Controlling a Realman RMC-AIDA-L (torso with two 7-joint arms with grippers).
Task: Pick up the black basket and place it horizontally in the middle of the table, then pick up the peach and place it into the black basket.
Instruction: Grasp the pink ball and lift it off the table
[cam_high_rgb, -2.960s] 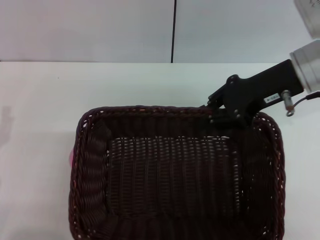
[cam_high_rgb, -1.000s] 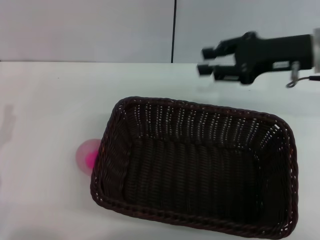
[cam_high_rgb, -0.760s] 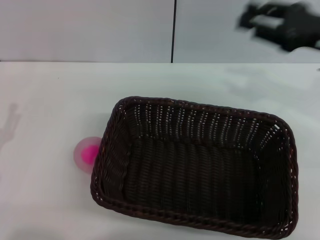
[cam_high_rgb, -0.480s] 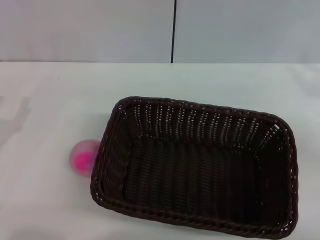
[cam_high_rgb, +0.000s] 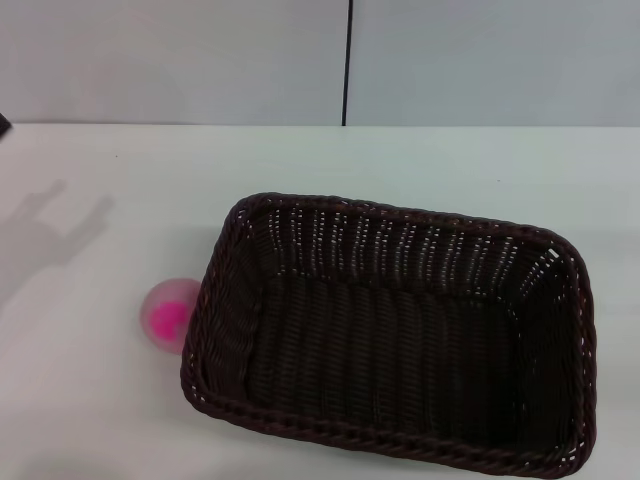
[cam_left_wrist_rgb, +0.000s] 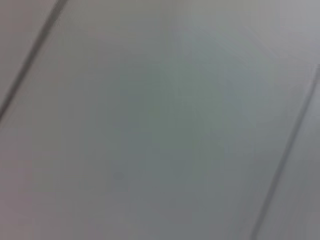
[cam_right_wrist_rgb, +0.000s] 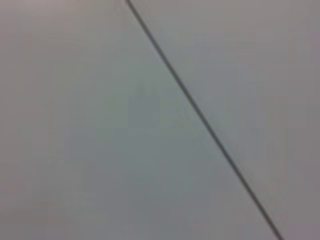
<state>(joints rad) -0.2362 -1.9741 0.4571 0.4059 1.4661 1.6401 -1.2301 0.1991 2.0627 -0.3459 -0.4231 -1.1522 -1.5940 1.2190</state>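
Gone from head view: right tool; peach (cam_high_rgb: 167, 315) touches black basket (cam_high_rgb: 390, 335).

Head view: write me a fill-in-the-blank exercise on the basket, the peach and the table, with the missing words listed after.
1. The black basket stands on the white ____.
2. The peach lies outside the basket, on the table by the basket's ____ end.
3. The inside of the basket is ____.
4. The number of grippers in the head view is ____.

Missing words: table; left; empty; zero
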